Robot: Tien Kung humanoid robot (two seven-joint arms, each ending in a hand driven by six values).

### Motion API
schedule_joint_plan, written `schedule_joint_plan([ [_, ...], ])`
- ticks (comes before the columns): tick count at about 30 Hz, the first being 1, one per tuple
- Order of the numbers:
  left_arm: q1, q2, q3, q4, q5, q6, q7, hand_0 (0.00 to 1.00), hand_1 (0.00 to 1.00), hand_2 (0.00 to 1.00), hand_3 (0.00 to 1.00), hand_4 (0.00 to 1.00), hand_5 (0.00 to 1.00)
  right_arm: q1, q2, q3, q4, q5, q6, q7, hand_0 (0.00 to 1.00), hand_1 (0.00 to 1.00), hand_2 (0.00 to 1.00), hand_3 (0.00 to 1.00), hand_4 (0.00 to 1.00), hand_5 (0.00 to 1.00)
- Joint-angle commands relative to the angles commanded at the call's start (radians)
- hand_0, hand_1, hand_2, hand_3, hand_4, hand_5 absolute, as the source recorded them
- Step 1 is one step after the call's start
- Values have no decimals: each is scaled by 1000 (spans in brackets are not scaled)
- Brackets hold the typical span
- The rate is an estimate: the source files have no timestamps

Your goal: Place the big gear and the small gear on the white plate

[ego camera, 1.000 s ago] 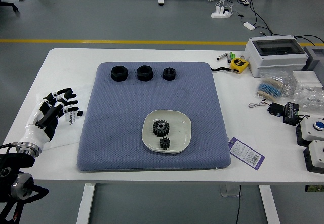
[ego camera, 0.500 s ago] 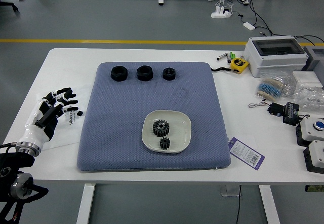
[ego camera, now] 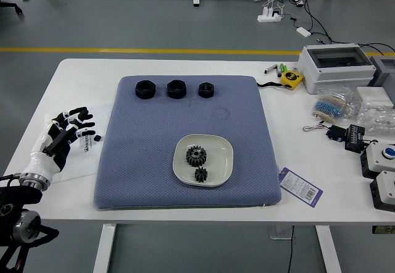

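My left hand (ego camera: pixel 82 125) is held over the white table's left side, left of the blue-grey mat, its fingers spread and holding nothing. On the mat, the white plate (ego camera: pixel 221 157) carries both gears. The big gear (ego camera: pixel 196 155) lies left of the plate's middle, and the small gear (ego camera: pixel 201 174) is just below it, nearer the table's front edge. Whether the two gears touch is too small to tell. The right hand is out of view.
Several black hex nuts line the mat's (ego camera: pixel 154 137) far edge. A yellow tape measure (ego camera: pixel 291 79), a white box (ego camera: pixel 336 68), a purple-edged tag (ego camera: pixel 300 187), bagged parts and switch boxes (ego camera: pixel 378 159) are on the right.
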Motion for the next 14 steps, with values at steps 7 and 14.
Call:
schedule_joint_plan([
  [7,1,0,-4,1,1,-1,1,472,550,593,617,927,425,0,0,1,0,-1,0,0,650,646,733,582,841,679],
  [14,2,1,-4,-3,4,-1,2,472,550,593,617,927,425,-3,1,2,0,-2,-1,-1,650,646,733,582,841,679],
])
